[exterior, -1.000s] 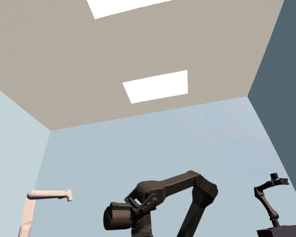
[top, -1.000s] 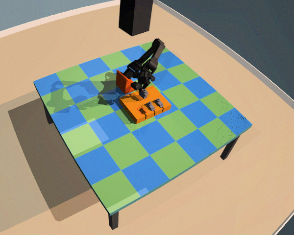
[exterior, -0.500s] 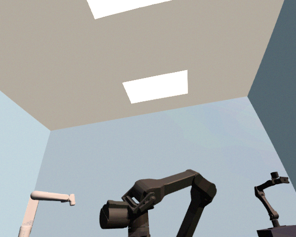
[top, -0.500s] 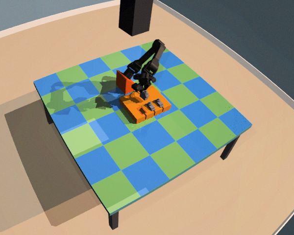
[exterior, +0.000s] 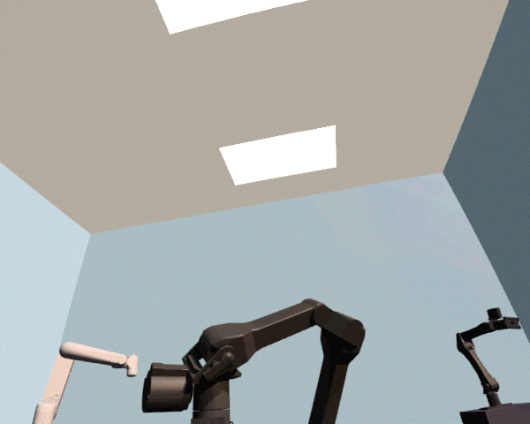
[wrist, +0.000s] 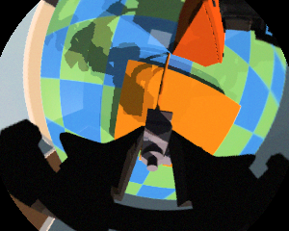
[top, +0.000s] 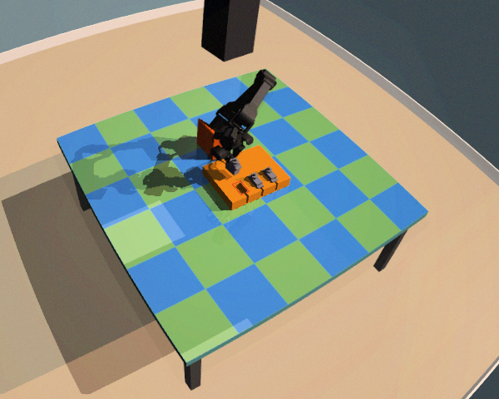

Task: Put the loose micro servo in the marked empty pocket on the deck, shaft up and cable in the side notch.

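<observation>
The orange robot deck [top: 263, 160] [wrist: 202, 110] lies on the checkered table. Near its front edge is the red-outlined empty pocket [top: 241, 187]. Two grey servos [top: 255, 180] [top: 269, 174] sit in the pockets to its right. My gripper [top: 233, 162] [wrist: 156, 131] is shut on the loose grey micro servo [top: 234, 166] [wrist: 158, 127]. It holds the servo just above the deck's back left part, behind the empty pocket. A thin cable [wrist: 163, 80] runs from the servo across the deck. The exterior view shows the arm [exterior: 265, 326] from below.
An upright orange panel [top: 204, 134] [wrist: 198, 26] stands at the deck's back left, close to the gripper. The blue and green table [top: 258, 258] reaches well beyond the deck. A black post [top: 228, 26] stands behind the table. The exterior view shows a pale arm [exterior: 96, 356] and a second dark arm [exterior: 477, 346].
</observation>
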`<state>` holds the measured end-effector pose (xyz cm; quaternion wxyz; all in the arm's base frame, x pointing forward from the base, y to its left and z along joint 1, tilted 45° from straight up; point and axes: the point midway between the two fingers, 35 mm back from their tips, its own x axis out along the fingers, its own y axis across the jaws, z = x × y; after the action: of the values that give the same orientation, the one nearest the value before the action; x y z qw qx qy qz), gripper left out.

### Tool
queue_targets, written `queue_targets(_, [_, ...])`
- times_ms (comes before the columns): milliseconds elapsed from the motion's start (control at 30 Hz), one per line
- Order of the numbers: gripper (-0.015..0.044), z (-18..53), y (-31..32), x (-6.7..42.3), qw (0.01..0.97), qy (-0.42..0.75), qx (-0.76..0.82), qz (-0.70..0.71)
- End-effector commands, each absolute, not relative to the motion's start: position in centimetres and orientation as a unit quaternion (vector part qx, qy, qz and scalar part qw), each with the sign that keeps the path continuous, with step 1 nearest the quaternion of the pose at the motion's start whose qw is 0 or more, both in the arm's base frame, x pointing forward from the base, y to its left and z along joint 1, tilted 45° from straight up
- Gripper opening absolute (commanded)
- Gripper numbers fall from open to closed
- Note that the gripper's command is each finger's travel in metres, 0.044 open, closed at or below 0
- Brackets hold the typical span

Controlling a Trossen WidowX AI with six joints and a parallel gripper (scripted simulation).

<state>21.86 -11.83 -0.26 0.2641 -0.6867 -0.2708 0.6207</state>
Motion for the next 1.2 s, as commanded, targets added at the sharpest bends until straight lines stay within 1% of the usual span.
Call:
queue_targets(0, [0.0000,-0.48,-12.20,21.95,0.249,-0.281,-0.693,0.616])
queue_targets(600, [0.0000,-0.48,-12.21,21.96,0.032,-0.451,-0.735,0.504])
queue_targets(1167, [0.0000,-0.47,-12.21,21.96,-0.184,-0.578,-0.713,0.351])
